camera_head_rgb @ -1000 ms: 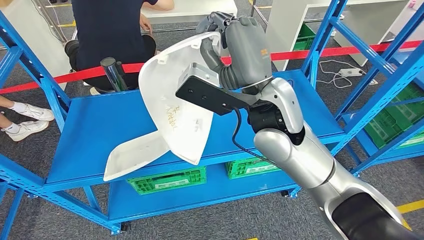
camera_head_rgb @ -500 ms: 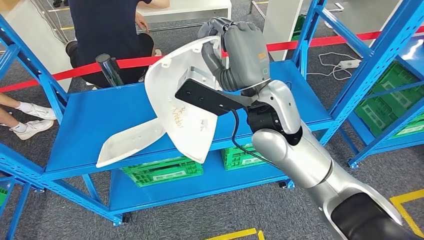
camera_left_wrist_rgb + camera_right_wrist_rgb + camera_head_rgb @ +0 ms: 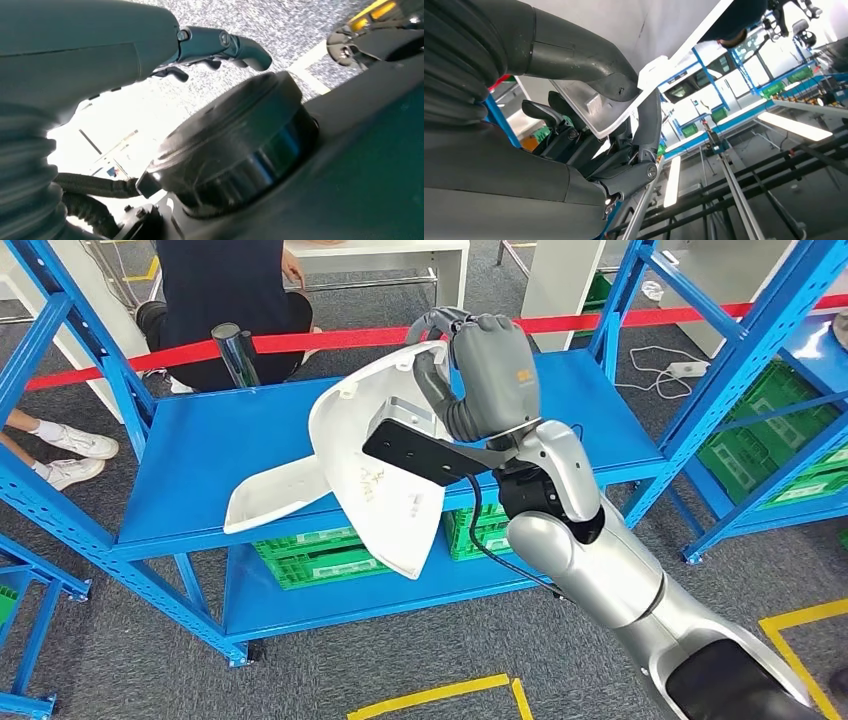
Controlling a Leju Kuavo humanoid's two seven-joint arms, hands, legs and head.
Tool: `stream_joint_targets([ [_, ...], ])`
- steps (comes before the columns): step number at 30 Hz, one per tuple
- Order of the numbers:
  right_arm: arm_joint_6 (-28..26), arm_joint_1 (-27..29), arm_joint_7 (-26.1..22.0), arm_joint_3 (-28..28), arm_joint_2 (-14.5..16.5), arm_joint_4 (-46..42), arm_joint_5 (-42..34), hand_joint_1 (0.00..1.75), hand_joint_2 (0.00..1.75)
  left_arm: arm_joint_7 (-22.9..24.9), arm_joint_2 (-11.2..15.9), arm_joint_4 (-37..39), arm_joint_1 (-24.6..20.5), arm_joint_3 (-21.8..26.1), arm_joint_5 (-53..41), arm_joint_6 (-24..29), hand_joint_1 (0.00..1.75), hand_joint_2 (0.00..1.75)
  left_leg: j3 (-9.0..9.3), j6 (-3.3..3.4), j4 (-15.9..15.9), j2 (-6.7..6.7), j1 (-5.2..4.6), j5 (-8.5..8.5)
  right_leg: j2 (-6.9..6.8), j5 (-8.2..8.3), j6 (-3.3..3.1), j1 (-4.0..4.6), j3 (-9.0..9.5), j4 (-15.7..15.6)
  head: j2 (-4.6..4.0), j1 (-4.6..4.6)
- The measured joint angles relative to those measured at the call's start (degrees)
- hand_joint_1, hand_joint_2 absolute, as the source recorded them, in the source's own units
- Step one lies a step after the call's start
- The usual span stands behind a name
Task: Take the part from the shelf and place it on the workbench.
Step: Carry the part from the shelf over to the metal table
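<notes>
A large white moulded part point(image 3: 370, 470), a curved shell, hangs in the air in front of the blue shelf point(image 3: 200, 460). My right hand point(image 3: 485, 370) grips its upper edge from behind, fingers wrapped over the rim. In the right wrist view the thumb point(image 3: 574, 60) presses on the white part point(image 3: 624, 30) while darker fingers clamp its edge from the other side. In the left wrist view my left hand point(image 3: 215, 45) hangs by my body above the grey floor, fingers loosely apart and holding nothing.
Green crates point(image 3: 320, 560) stand on the shelf's lower level. Behind it run a red tape point(image 3: 300, 340) and a shiny post point(image 3: 235, 355), with a seated person point(image 3: 230, 290) beyond. Another blue rack point(image 3: 760, 370) stands at the right. Yellow lines point(image 3: 440, 695) mark the floor.
The whole view has shifted: the shelf now sits farther off and more floor shows. My right hand still holds the white part, which now hangs in front of the shelf's edge.
</notes>
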Motion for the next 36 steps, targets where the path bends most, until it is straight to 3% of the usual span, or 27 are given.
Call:
stream_joint_targets([
  [2, 0.49, -0.15, 0.18, -0.15, 0.05, -0.13, -0.01, 1.75, 1.75, -0.21, 0.02, -0.01, 0.03, 0.21, 0.2, 0.0, 0.0, 1.75, -0.87, -0.42, 0.26, -0.05, -0.16, 0.77, 0.0, 0.53, -0.79, 0.41, 5.0, -7.33, 0.0, -0.03],
  [3, 0.66, -0.22, 0.21, -0.3, 0.07, -0.21, -0.01, 1.75, 1.75, -0.38, 0.05, -0.02, 0.07, 0.31, 0.27, 0.0, 0.0, 1.75, -1.08, -0.72, 0.29, -0.08, -0.17, 1.17, 0.02, 0.16, -1.13, 0.61, 6.3, -9.6, 0.0, 0.01],
  [6, 0.92, -0.15, 0.42, -0.74, 0.1, -0.33, 0.15, 1.75, 1.75, -0.9, 0.3, -0.01, 0.29, 0.54, 0.31, 0.0, 0.0, 1.75, -1.47, -1.75, 0.1, -0.17, -0.1, 2.04, -0.04, 0.86, -1.98, 0.61, 6.12, -10.96, 0.0, 0.14],
  [8, 1.01, 0.05, 0.63, -0.9, 0.1, -0.42, 0.46, 1.75, 1.75, -1.12, 0.55, 0.0, 0.42, 0.72, 0.17, 0.0, 0.0, 1.75, -2.56, -2.42, 2.32, -0.22, -0.02, -0.76, -0.22, 2.19, -2.65, 0.21, 5.2, -11.31, 0.0, 0.02],
  [10, 1.05, 0.38, 0.73, -1.02, 0.09, -0.53, 0.74, 1.75, 1.75, -1.2, 0.75, -0.01, 0.42, 0.79, -0.06, 0.0, 0.0, 1.75, -4.33, -3.03, 8.59, -0.19, 0.35, -6.16, -0.29, 3.42, -2.95, 0.06, 3.81, -11.33, 0.0, -0.1],
  [11, 1.05, 0.66, 0.77, -1.07, 0.08, -0.56, 0.78, 1.75, 1.75, -1.23, 0.85, -0.02, 0.42, 0.79, -0.18, 0.0, 0.0, 1.75, -4.99, -3.3, 12.14, -0.18, 0.54, -8.08, -0.3, 4.02, -2.93, 0.04, 3.05, -11.29, 0.0, -0.11],
  [12, 1.05, 1.01, 0.84, -1.14, 0.03, -0.61, 0.83, 1.75, 1.75, -1.27, 0.95, -0.02, 0.42, 0.8, -0.26, 0.0, 0.0, 1.75, -5.13, -3.52, 14.72, -0.18, 0.7, -8.69, -0.3, 4.63, -2.84, 0.03, 2.25, -11.23, 0.0, -0.1],
  [13, 1.03, 1.39, 0.96, -1.27, -0.04, -0.72, 0.89, 1.75, 1.75, -1.33, 1.05, -0.02, 0.42, 0.8, -0.34, 0.0, 0.0, 1.75, -4.47, -3.69, 15.65, -0.17, 0.85, -8.06, -0.3, 5.23, -2.69, -0.01, 1.41, -11.14, 0.0, -0.1],
  [15, 0.97, 2.06, 1.31, -1.74, -0.25, -1.23, 1.09, 1.75, 1.75, -1.51, 1.26, -0.02, 0.43, 0.8, -0.51, 0.0, 0.0, 1.75, -0.49, -3.91, 11.95, -0.17, 1.15, -5.12, -0.3, 6.34, -2.25, -0.12, -0.21, -10.8, 0.0, -0.1],
  [17, 0.88, 2.54, 1.76, -2.35, -0.48, -2.13, 1.46, 1.75, 1.75, -1.67, 1.39, -0.04, 0.37, 0.8, -0.79, 0.0, 0.0, 1.75, 5.05, -3.78, 4.45, -0.29, 1.17, -5.01, -0.29, 7.19, -1.62, -0.11, -1.43, -10.34, 0.0, -0.08],
  [18, 0.83, 2.8, 2.02, -2.63, -0.63, -2.64, 1.72, 1.75, 1.75, -1.73, 1.43, -0.05, 0.34, 0.8, -0.96, 0.0, 0.0, 1.75, 6.67, -3.49, 1.7, -0.36, 1.06, -5.68, -0.3, 7.63, -1.25, -0.08, -1.76, -10.2, 0.0, -0.05],
  [19, 0.77, 3.2, 2.23, -2.91, -0.8, -3.13, 2.0, 1.75, 1.75, -1.75, 1.49, -0.07, 0.35, 0.8, -1.15, 0.0, 0.0, 1.75, 7.36, -3.06, 0.19, -0.43, 0.83, -6.32, -0.31, 8.11, -0.86, -0.08, -1.94, -10.22, 0.0, -0.03],
  [21, 0.68, 4.47, 2.54, -3.46, -1.25, -4.06, 2.66, 1.75, 1.75, -1.77, 1.64, -0.05, 0.53, 0.8, -1.44, 0.0, 0.0, 1.75, 6.67, -1.87, -0.27, -0.33, 0.64, -5.74, -0.31, 8.86, -0.03, -0.26, -2.11, -10.37, 0.0, -0.02],
  [22, 0.65, 5.21, 2.64, -3.7, -1.49, -4.54, 2.97, 1.75, 1.75, -1.74, 1.74, -0.05, 0.64, 0.8, -1.54, 0.07, 0.0, 1.75, 6.32, -1.29, -0.29, -0.21, 0.62, -5.17, -0.26, 8.12, 0.33, -0.38, -2.45, -9.94, 0.0, 0.02],
  [23, 0.61, 5.94, 2.7, -3.92, -1.73, -5.04, 3.27, 1.75, 1.75, -1.73, 1.87, -0.04, 0.78, 0.8, -1.58, 0.15, 0.0, 1.75, 5.77, -0.76, -0.37, -0.04, 0.68, -4.51, -0.22, 6.21, 0.63, -0.48, -3.09, -8.56, 0.0, 0.07],
  [26, 0.48, 7.58, 2.78, -4.53, -2.3, -6.32, 3.78, 1.75, 1.75, -1.78, 2.16, -0.03, 1.16, 0.8, -1.61, 0.33, 0.0, 1.75, 3.17, 0.0, -0.26, 0.22, 0.52, -2.3, -0.16, -2.3, 1.12, -0.5, -5.86, 1.31, 0.0, 0.2],
  [27, 0.45, 8.03, 2.78, -4.71, -2.43, -6.62, 3.86, 1.75, 1.75, -1.82, 2.19, -0.03, 1.27, 0.8, -1.61, 0.33, 0.0, 1.75, 2.14, 0.07, -0.17, 0.25, 0.41, -1.58, -0.15, -3.38, 1.12, -0.45, -6.23, 4.47, 0.0, 0.2],
  [28, 0.43, 8.42, 2.71, -4.85, -2.58, -6.86, 3.89, 1.75, 1.75, -1.89, 2.19, -0.02, 1.38, 0.8, -1.61, 0.33, 0.0, 1.75, 1.14, 0.09, -0.07, 0.28, 0.3, -0.89, -0.15, -3.08, 1.02, -0.36, -5.87, 6.24, 0.0, 0.2],
  [29, 0.41, 8.73, 2.48, -4.98, -2.81, -7.04, 3.84, 1.75, 1.75, -2.0, 2.19, -0.02, 1.47, 0.8, -1.61, 0.33, 0.0, 1.75, 0.17, 0.08, 0.07, 0.31, 0.22, -0.25, -0.15, -1.67, 0.82, -0.24, -4.5, 5.99, 0.0, 0.2],
  [30, 0.31, 8.91, 2.06, -5.1, -3.07, -7.16, 3.63, 1.75, 1.75, -2.14, 2.19, -0.02, 1.54, 0.8, -1.58, 0.33, 0.0, 1.75, -0.72, 0.03, 0.23, 0.32, 0.15, 0.36, -0.15, -0.08, 0.52, -0.06, -2.1, 3.79, 0.0, 0.21],
  [31, 0.11, 8.9, 1.41, -5.22, -3.38, -7.23, 3.18, 1.75, 1.75, -2.31, 2.19, -0.02, 1.57, 0.8, -1.51, 0.33, 0.0, 1.75, -1.48, -0.07, 0.42, 0.31, 0.09, 0.95, -0.15, 0.5, 0.07, 0.18, 1.07, -0.02, 0.0, 0.21],
  [33, -0.4, 8.47, 0.05, -5.39, -3.9, -7.21, 1.89, 1.75, 1.75, -2.67, 2.21, -0.03, 1.65, 0.81, -1.19, 0.33, 0.0, 1.75, -2.38, -0.51, 0.58, 0.24, -0.05, 2.06, -0.13, -0.51, -0.74, 0.64, 6.62, -8.0, 0.0, 0.2],
  [34, -0.63, 8.07, -0.43, -5.44, -4.09, -7.06, 1.28, 1.75, 1.75, -2.85, 2.25, -0.04, 1.71, 0.84, -0.96, 0.33, 0.0, 1.75, -2.53, -0.83, 0.48, 0.23, -0.06, 2.63, -0.11, -1.31, -1.05, 0.83, 7.91, -10.28, 0.0, 0.28],
  [36, -0.62, 7.28, -0.29, -5.49, -4.22, -6.62, 0.77, 1.75, 1.75, -3.13, 2.46, -0.03, 1.94, 1.01, -0.53, 0.33, 0.0, 1.75, -2.71, -1.52, -0.03, 0.2, -0.05, 3.77, -0.17, -0.61, -1.57, 0.8, 7.64, -11.24, 0.0, 0.45],
])
